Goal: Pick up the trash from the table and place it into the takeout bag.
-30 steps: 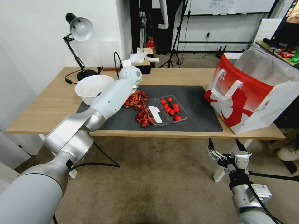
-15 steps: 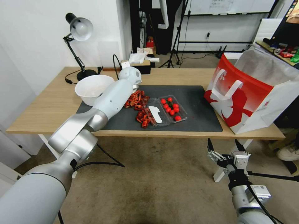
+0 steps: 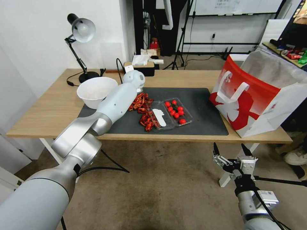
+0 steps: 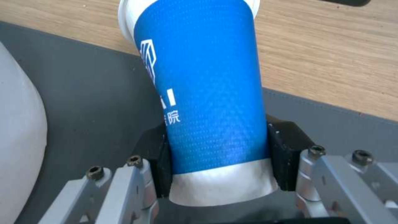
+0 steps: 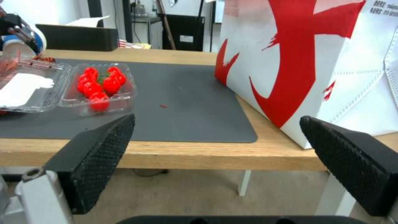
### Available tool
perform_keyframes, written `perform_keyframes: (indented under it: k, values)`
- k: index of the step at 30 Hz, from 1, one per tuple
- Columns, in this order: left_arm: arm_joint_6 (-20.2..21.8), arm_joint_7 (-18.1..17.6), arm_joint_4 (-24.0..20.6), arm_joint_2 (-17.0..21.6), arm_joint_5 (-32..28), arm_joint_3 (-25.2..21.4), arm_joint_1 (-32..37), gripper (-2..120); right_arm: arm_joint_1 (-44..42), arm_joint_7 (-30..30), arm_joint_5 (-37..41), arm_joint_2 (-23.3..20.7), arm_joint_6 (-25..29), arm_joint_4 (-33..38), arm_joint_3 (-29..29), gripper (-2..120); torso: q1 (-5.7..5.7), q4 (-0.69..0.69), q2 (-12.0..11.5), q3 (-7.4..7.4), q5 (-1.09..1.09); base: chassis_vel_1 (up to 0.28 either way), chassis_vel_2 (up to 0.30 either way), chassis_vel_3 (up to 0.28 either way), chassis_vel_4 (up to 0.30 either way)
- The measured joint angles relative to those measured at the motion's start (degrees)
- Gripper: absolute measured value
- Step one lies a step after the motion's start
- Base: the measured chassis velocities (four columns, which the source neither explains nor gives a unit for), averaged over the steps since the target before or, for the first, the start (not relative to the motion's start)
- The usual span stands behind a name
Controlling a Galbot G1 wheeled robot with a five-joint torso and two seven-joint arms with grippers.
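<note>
Left tool (image 4: 217, 161) is clamping the blue cup (image 4: 207, 84) over the table's (image 3: 48, 108) mat while our right tool (image 3: 232, 152) is hanging spread apart, and we are judging the bag (image 3: 255, 95) not yet reached.

My left claw (image 4: 217, 161) grips dimpled matt blue paper cup (image 4: 207, 93); counter (image 4: 331, 62) is smooth light wood, mat (image 4: 83, 102) matt grey.

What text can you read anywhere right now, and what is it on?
"院": white print on the blue paper cup held by the left gripper; other marks above it unreadable.
Small red print, top corner of the takeout bag: too small.
Right gripper: no text.
</note>
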Motion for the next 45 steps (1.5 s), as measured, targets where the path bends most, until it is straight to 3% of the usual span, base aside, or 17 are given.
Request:
perform_keyframes:
  k: [2,5,6,9,10,13,15,17,18,19,20,21,23,30,39,45]
  values:
    - [0.0,-0.1,-0.6,0.3,0.0,0.0,0.3,45,0.0,0.0,0.0,0.0,0.0,0.0,0.0,100,0.0,0.0,0.0,0.0,0.0,0.0,0.0,0.0,0.0]
    - [-0.8,0.0,-8.1,2.3,0.9,0.9,1.8,44,0.0,0.0,0.0,0.0,0.0,0.0,0.0,100,0.03,0.05,0.0,0.04,-0.04,0.0,0.0,0.0,0.0]
    - [-0.8,0.0,-8.1,2.3,0.9,0.9,1.8,44,0.0,0.0,0.0,0.0,0.0,0.0,0.0,100,0.03,0.05,0.0,0.04,-0.04,0.0,0.0,0.0,0.0]
    - [-3.9,4.3,-19.1,4.1,2.5,2.5,1.9,44,0.2,0.0,-0.2,0.0,0.0,0.0,-0.3,100,0.01,0.03,0.0,0.02,-0.01,0.0,0.0,0.0,0.0]
    - [-3.9,4.3,-19.1,4.1,2.5,2.5,1.9,44,0.2,0.0,-0.2,0.0,0.0,0.0,-0.3,100,0.01,0.03,0.0,0.02,-0.01,0.0,0.0,0.0,0.0]
    - [-6.6,10.4,-27.1,4.9,2.9,4.9,0.0,44,0.4,0.0,-0.5,0.2,0.0,0.0,-0.5,100,0.01,0.0,0.0,0.02,0.01,0.0,0.0,0.0,0.0]
    - [-6.9,11.1,-27.7,4.9,2.9,5.1,-0.2,44,0.4,0.0,-0.5,0.3,0.0,0.0,-0.5,100,0.01,0.01,0.0,0.02,0.01,0.0,0.0,0.0,0.0]
    - [-8.4,17.5,-32.0,4.7,2.3,7.2,-2.3,44,0.2,0.0,-0.7,0.5,0.0,0.2,-0.5,100,0.01,0.02,0.0,0.02,0.0,0.0,0.0,0.0,0.0]
    - [-8.4,17.5,-32.0,4.7,2.3,7.2,-2.3,44,0.2,0.0,-0.7,0.5,0.0,0.2,-0.5,100,0.01,0.02,0.0,0.02,0.0,0.0,0.0,0.0,0.0]
    - [-9.4,22.1,-33.8,3.9,1.8,8.6,-4.0,44,0.0,0.0,-0.8,0.6,0.0,0.3,-0.4,100,0.01,0.03,0.0,0.01,0.01,0.0,0.0,0.0,0.0]
    - [-10.3,24.9,-34.5,2.6,1.8,9.6,-5.5,44,-0.2,0.0,-0.8,0.8,0.0,0.4,-0.3,100,0.01,0.02,0.0,0.01,0.01,0.0,0.0,0.0,0.0]
    - [-10.3,24.9,-34.5,2.6,1.8,9.6,-5.5,44,-0.2,0.0,-0.8,0.8,0.0,0.4,-0.3,100,0.01,0.02,0.0,0.01,0.01,0.0,0.0,0.0,0.0]
    - [-11.2,28.8,-34.6,-0.2,1.7,11.5,-8.6,44,-0.6,0.0,-0.9,1.0,0.0,0.6,0.1,100,0.01,0.0,0.0,0.02,0.02,0.0,0.0,0.0,0.0]
    - [-13.1,36.1,-32.9,-5.8,5.1,19.0,-14.9,44,-0.8,0.0,-1.0,1.5,0.0,0.6,0.5,100,0.01,0.0,0.0,0.01,0.02,0.0,0.0,0.0,0.0]
    - [-19.7,45.7,-32.5,-6.6,9.6,29.3,-17.4,44,-0.4,0.0,-1.1,1.9,0.0,-0.4,0.5,100,0.01,0.02,0.0,0.01,0.01,0.0,0.0,0.0,0.0]
    - [-20.8,47.8,-32.2,-6.5,11.9,33.7,-17.6,44,-0.3,0.0,-1.2,2.2,0.0,-0.5,0.4,100,0.01,0.03,0.0,0.02,0.0,0.0,0.0,0.0,0.0]
